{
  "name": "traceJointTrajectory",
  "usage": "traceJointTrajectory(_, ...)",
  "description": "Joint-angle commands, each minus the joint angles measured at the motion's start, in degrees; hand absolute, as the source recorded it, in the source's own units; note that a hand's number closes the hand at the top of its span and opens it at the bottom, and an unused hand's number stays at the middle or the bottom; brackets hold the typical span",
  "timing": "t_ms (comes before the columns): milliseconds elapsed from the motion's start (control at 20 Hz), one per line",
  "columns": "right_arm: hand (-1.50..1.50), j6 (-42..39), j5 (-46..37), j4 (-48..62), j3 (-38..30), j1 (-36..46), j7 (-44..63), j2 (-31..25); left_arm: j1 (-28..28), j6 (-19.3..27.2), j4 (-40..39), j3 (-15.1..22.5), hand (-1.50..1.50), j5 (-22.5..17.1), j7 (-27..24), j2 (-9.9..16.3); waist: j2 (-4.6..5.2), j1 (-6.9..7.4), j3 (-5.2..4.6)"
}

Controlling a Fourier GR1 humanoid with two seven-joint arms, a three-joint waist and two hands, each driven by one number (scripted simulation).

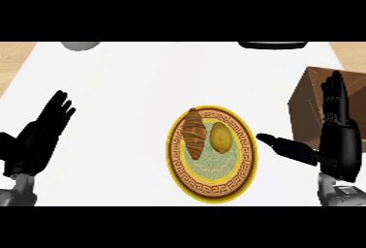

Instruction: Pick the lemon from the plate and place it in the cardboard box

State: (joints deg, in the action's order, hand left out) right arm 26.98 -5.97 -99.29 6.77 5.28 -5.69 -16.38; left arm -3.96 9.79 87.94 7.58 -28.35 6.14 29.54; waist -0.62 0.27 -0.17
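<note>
Lemon (221, 137) lies beside croissant (193, 132) on plate (211, 193); both hands' fingers straight, holding nothing.

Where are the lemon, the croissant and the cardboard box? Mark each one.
lemon (221, 137): head view, middle of its yellow skin.
croissant (192, 132): head view, middle of its brown crust.
cardboard box (309, 104): head view, its brown side wall.

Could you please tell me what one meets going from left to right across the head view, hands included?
Left hand → croissant → lemon, both on the plate → right hand, in front of the cardboard box.
</note>
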Motion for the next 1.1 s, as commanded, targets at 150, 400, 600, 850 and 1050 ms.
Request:
traceJointTrajectory(150, -1.50, -2.8, -15.4, -11.0, 11.8, -5.3, 10.8, -5.1, 2.8, -2.0, 1.5, -3.3, 0.00, -2.1, 0.5, 1.0, 0.26, -0.35, 0.00)
traceJointTrajectory(400, -1.50, -14.1, -25.0, -8.3, 13.1, -0.8, 28.4, -15.2, 1.8, -1.5, 2.6, -3.1, 0.00, -1.4, 0.9, 1.3, 0.26, 0.56, -0.40)
traceJointTrajectory(600, -1.50, -25.6, -28.0, -13.2, 18.3, 3.6, 43.8, -16.6, 1.6, -0.9, 1.6, -1.7, 0.00, -0.5, 0.3, -0.8, 0.36, 0.22, -0.38)
traceJointTrajectory(850, -1.50, -38.5, -26.4, -10.4, 23.8, 16.0, 62.6, -8.6, -1.0, -1.3, 1.0, -2.3, 0.00, -0.7, 2.1, -0.1, 0.77, 1.49, -0.20)
traceJointTrajectory(1050, -1.50, -44.2, -21.2, -2.2, 21.1, 24.0, 69.8, -1.4, 1.4, -1.2, 3.3, -2.3, 0.00, 0.4, 1.4, -1.0, 0.75, 1.27, 0.07)
